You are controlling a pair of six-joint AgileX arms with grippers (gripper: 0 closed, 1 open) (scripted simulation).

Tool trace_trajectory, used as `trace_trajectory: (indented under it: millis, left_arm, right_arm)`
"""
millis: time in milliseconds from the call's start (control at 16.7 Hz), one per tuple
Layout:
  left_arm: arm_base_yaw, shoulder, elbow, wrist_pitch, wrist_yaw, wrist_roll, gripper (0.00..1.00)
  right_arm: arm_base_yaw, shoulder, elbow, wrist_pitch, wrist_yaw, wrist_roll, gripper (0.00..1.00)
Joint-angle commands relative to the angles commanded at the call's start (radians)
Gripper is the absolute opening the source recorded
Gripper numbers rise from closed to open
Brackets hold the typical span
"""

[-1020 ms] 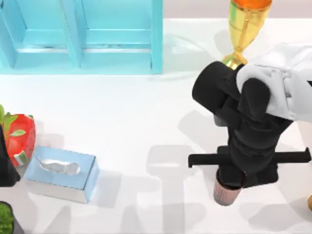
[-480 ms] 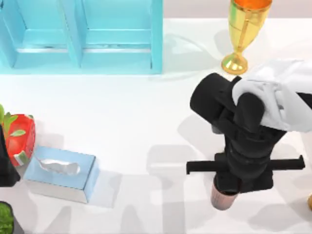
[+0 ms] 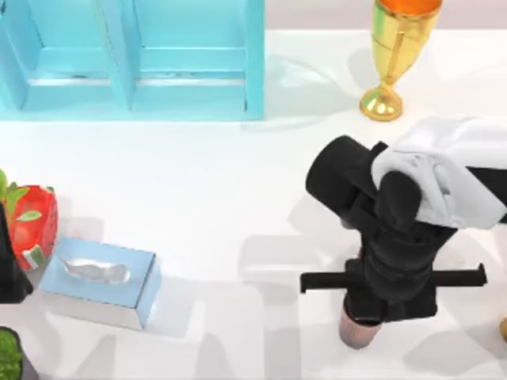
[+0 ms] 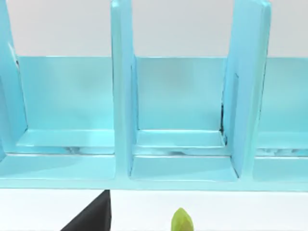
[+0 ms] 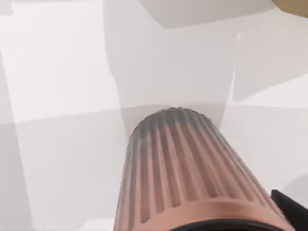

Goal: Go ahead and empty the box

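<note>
Gripping a ribbed, copper-pink cup (image 3: 356,328) from above, right tool (image 3: 372,305) poised over the white bench (image 3: 238,198) toward its right front, well clear of the turquoise compartmented wooden box (image 3: 131,59) at the back left. Parked at the far left edge beside a red strawberry (image 3: 30,226) and pale blue tissue box (image 3: 99,281), left tool (image 3: 9,269), finger state impossible to tell. Standing at the back right, gold goblet (image 3: 394,51).

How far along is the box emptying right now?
Done: the blue box has bare compartments. In hand: the right claw is around the ribbed pink cup at the table's near right. Left: whether that cup needs releasing; its contact with the table is hidden.
</note>
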Motion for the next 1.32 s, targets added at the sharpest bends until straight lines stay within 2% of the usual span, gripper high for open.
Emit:
trace_trajectory:
  millis: [780,1320]
  left_arm:
    - [0.0,0.0,0.0,0.0,0.0,0.0,1.0]
    - [0.0,0.0,0.0,0.0,0.0,0.0,1.0]
  right_arm:
    - [0.0,0.0,0.0,0.0,0.0,0.0,0.98]
    - [-0.002,-0.001,0.0,0.0,0.0,0.0,1.0]
